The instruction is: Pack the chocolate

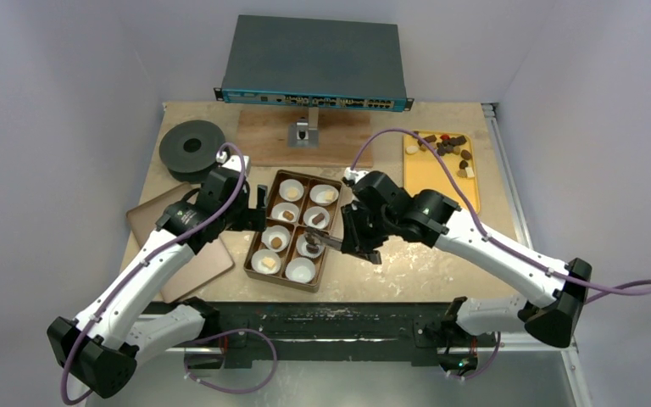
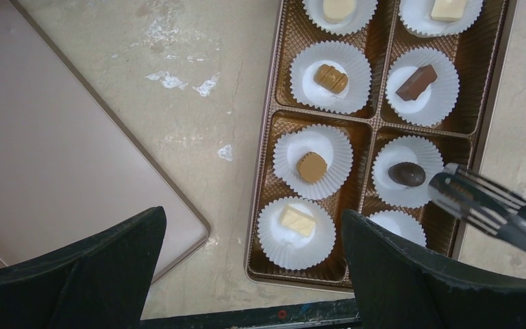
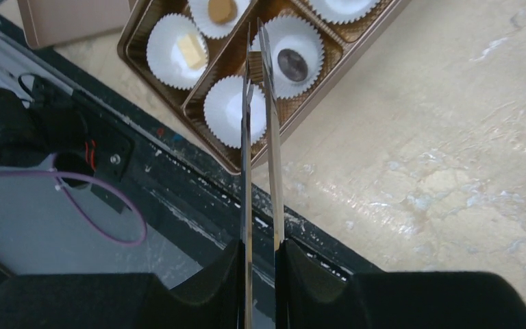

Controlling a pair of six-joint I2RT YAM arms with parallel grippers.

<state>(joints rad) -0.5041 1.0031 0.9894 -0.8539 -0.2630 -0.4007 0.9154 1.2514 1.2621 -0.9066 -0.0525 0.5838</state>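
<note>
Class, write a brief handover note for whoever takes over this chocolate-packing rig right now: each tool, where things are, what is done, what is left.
Left tool: open, empty, hovering at the left side of the brown rectangular four-compartment box.
Right tool: shut on slim metal tongs, whose tips sit beside the dark round chocolate in its cup.
Done: seven white fluted paper cups each hold one piece.
Left: the empty cup in the near right compartment. The loose chocolates lie on the yellow tray at far right.
</note>
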